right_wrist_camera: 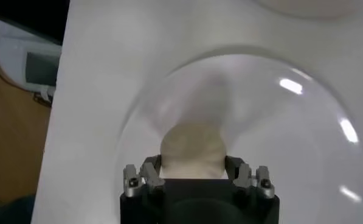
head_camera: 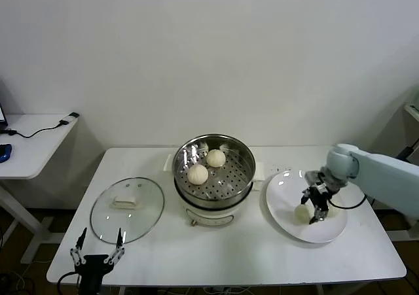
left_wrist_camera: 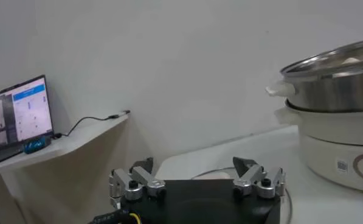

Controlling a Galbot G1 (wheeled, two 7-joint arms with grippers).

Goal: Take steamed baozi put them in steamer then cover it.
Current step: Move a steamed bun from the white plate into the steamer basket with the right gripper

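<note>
Baozi are split around the steamer (head_camera: 213,175). Nearest me, off the steamer's left front over the table corner, the left gripper (head_camera: 98,250) hangs with fingers spread wide, holding nothing. The cover (head_camera: 127,207) lies flat left of the steamer. Right of the steamer, the right gripper (head_camera: 313,205) is clamped on a bun (right_wrist_camera: 193,150) on the plate (head_camera: 286,210). Two buns (head_camera: 198,174) sit inside the steamer.

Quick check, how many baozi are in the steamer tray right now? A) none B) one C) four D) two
D: the head view shows two baozi on the perforated tray of the steamer, while the right gripper is shut on another bun over the white plate, with one more bun partly hidden behind it.
</note>
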